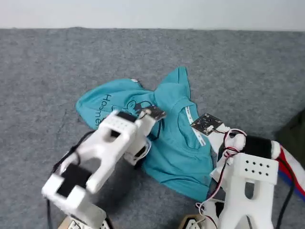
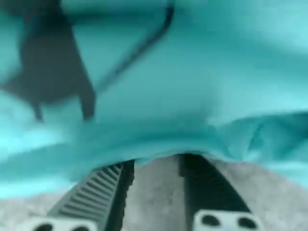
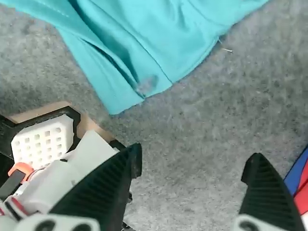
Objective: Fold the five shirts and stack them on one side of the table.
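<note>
A teal shirt [image 1: 176, 143] with dark print lies crumpled on the grey felt table [image 1: 57, 62], one sleeve pointing to the far side. My left gripper [image 2: 156, 163] is low at the shirt's near-left hem. Its ribbed fingers [image 2: 103, 185] are open, grey felt shows between them, and the teal hem [image 2: 159, 120] drapes right at their tips. My right gripper [image 3: 195, 156] hangs wide open above bare felt, just off the shirt's near-right corner [image 3: 139, 86], holding nothing. In the high view the right arm [image 1: 248, 176] stands beside the shirt's right edge.
A red and blue cloth [image 1: 293, 171] and a dark object [image 1: 291, 133] sit at the right edge of the table. An arm's base [image 3: 43, 139] is close beside the right gripper. Open felt stretches along the far and left sides.
</note>
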Robot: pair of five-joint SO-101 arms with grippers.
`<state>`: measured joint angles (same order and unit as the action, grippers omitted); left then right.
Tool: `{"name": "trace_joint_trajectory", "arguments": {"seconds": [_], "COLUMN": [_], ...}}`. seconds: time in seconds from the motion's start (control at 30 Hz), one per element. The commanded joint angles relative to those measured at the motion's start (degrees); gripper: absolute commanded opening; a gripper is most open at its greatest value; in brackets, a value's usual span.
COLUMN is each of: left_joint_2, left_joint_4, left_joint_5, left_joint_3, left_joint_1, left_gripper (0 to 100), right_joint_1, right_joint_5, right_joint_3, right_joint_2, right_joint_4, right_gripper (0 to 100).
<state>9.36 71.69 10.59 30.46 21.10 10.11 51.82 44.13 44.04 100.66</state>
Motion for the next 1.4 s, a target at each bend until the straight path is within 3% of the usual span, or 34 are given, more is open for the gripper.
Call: {"name": "trace_joint_trajectory", "arguments": {"seconds": [0.0, 0.23, 0.4, 0.63, 0.9, 1.17, 1.37], "left_joint_2": [9.58, 20.48, 26.20, 18.81, 17.58, 23.38, 26.73], "left_joint_4": [6.95, 19.08, 29.10, 28.84, 28.92, 29.01, 28.75], "left_joint_5": [0.09, 0.00, -0.18, -7.74, -21.45, -36.84, -37.27], "left_joint_3": [-20.18, -51.12, -62.55, -61.23, -58.07, -45.49, -46.81], "left_joint_1": [0.35, 0.18, -1.05, -9.32, -27.87, -27.52, -26.73], "left_gripper": [11, 9, 9, 9, 11, 29, 30], "right_joint_1": [0.75, 0.40, 0.40, 0.40, 0.31, -4.26, -5.14], "right_joint_5": [0.62, 0.62, 0.62, 0.62, 0.62, 0.53, 0.53], "right_joint_3": [-2.55, -2.55, -2.46, -2.46, -2.46, 0.09, 2.02], "right_joint_2": [0.48, 0.31, 0.31, 0.31, 0.31, 0.31, 0.66], "right_joint_4": [2.15, 1.71, 1.71, 1.71, 1.71, 0.92, 0.92], "right_gripper": [34.0, 34.0, 34.0, 34.0, 34.0, 34.0, 34.0]}}
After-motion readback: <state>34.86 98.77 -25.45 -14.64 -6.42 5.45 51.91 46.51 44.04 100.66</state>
